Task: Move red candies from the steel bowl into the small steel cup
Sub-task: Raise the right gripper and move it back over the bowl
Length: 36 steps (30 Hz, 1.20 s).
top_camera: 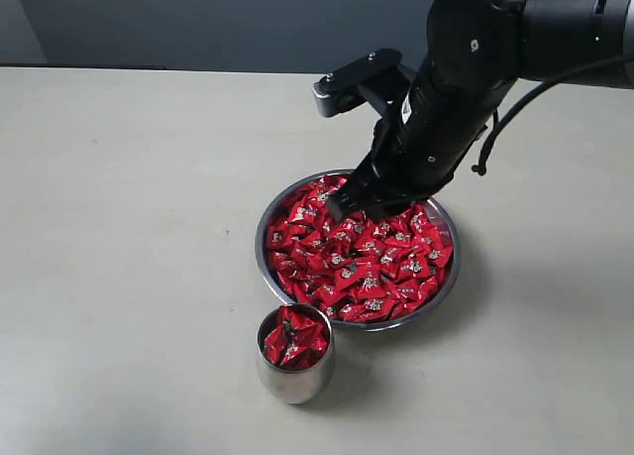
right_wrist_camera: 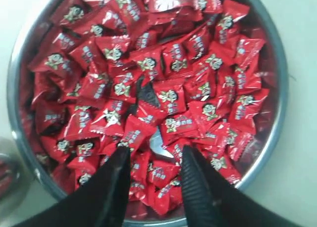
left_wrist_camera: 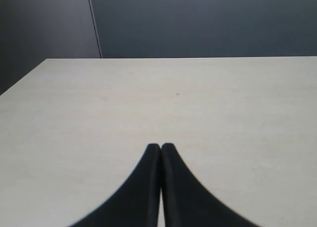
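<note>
The steel bowl (right_wrist_camera: 278, 93), wide, shallow and shiny, sits upright on the desk (top_camera: 139, 237). It is heaped with red candies (top_camera: 367, 262) in glossy twisted wrappers with small silver-white marks. The small steel cup (top_camera: 295, 378) stands upright just beside the bowl, holding a few more candies.

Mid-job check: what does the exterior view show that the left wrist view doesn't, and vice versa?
Only the exterior view: the steel bowl full of red candies, the small steel cup beside it holding more, and the right gripper well above the pile. Only the left wrist view: the left gripper, fingers shut, above the table. Both: that pale table and the dark wall behind it.
</note>
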Tool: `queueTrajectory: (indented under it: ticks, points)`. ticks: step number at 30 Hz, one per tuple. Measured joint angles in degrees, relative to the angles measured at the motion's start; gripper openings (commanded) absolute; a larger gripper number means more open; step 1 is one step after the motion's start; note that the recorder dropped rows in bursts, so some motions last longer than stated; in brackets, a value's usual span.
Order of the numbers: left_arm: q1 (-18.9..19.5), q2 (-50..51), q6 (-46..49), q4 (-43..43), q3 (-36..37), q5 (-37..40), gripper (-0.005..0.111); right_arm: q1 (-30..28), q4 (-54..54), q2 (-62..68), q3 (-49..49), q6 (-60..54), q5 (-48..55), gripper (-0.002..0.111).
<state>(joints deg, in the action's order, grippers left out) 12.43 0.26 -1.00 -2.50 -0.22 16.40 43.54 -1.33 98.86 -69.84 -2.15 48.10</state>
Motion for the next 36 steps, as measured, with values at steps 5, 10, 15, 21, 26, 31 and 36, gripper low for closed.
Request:
queueTrajectory:
  ticks: [5, 10, 15, 21, 26, 31, 36]
  points:
    - [0.0, 0.0, 0.0, 0.0, 0.0, 0.0, 0.000, 0.0, -7.4, 0.0, 0.0, 6.9, -4.0, 0.035]
    - [0.0, 0.0, 0.0, 0.0, 0.0, 0.0, 0.000, 0.0, -11.0, 0.0, 0.0, 10.5, -7.3, 0.035]
    - [0.0, 0.0, 0.0, 0.0, 0.0, 0.0, 0.000, 0.0, -11.7, 0.1, 0.0, 11.0, -8.7, 0.035]
    - [0.0, 0.0, 0.0, 0.0, 0.0, 0.0, 0.000, 0.0, -12.0, 2.3, 0.0, 11.4, -8.8, 0.035]
    - [0.0, 0.0, 0.0, 0.0, 0.0, 0.0, 0.000, 0.0, -17.1, 4.2, 0.0, 17.1, -8.8, 0.035]
    - [0.0, 0.0, 0.0, 0.0, 0.0, 0.0, 0.000, 0.0, -19.5, 5.9, 0.0, 19.8, -9.0, 0.035]
    - [0.0, 0.0, 0.0, 0.0, 0.0, 0.0, 0.000, 0.0, -19.5, 7.3, 0.0, 20.1, -10.2, 0.035]
